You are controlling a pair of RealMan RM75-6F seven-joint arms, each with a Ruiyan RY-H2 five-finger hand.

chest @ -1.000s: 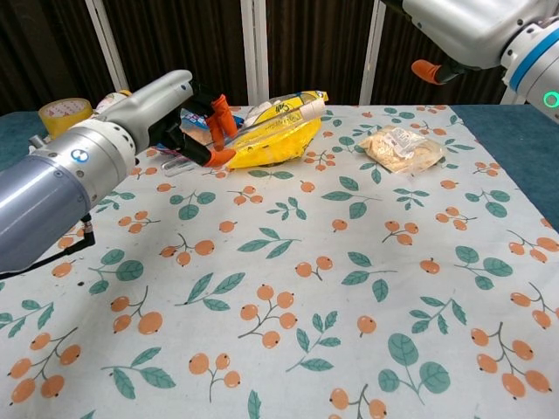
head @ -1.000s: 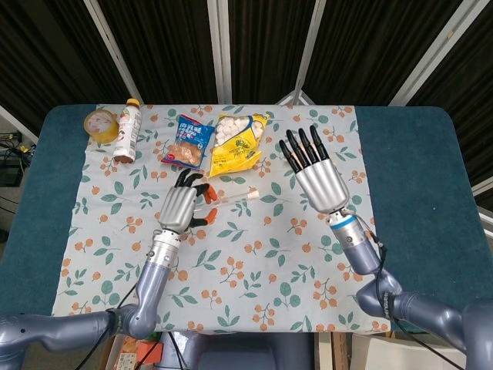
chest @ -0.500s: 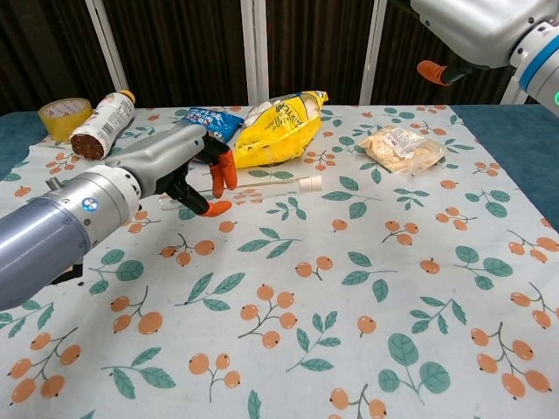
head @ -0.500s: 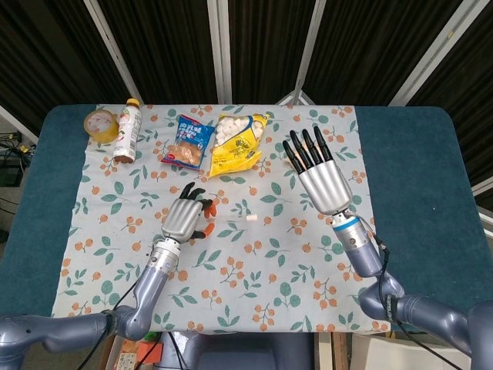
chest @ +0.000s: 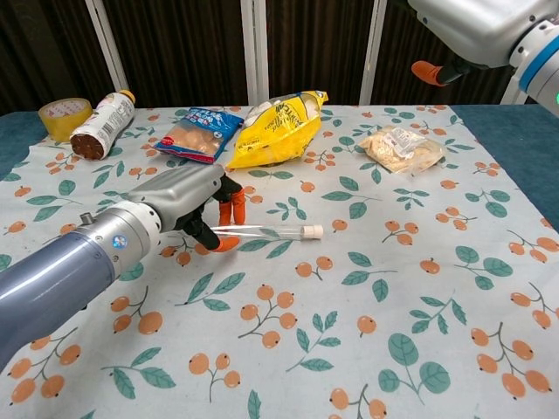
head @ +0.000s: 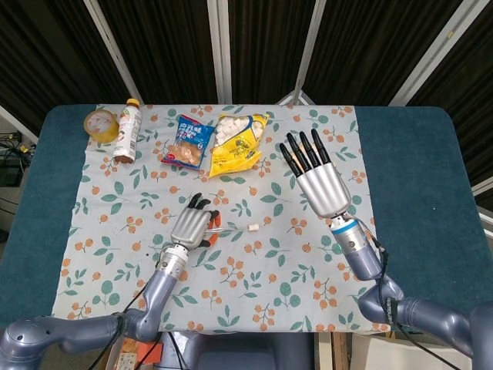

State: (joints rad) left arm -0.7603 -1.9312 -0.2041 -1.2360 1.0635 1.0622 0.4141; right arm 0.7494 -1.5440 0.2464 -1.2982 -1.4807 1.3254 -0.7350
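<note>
My left hand (head: pixel 191 228) (chest: pixel 188 202) hovers low over the floral cloth, left of centre. Its orange-tipped fingers pinch one end of a clear plastic tube (head: pixel 235 228) (chest: pixel 271 231). The tube lies almost level, its white cap pointing right, close to the cloth. My right hand (head: pixel 317 179) is raised above the right half of the table, flat and open with fingers spread, holding nothing. The chest view shows only its upper part (chest: pixel 472 26) at the top right.
Along the far edge lie a tape roll (head: pixel 101 123), a bottle on its side (head: pixel 127 131), a blue snack pack (head: pixel 189 142) and a yellow bag (head: pixel 237 141). A clear packet of biscuits (chest: pixel 402 148) lies below my right hand. The floral cloth (head: pixel 254 293) covers a blue table.
My left hand has drawn back from the snack bags toward the near side, carrying the tube with it. The right hand has barely shifted.
</note>
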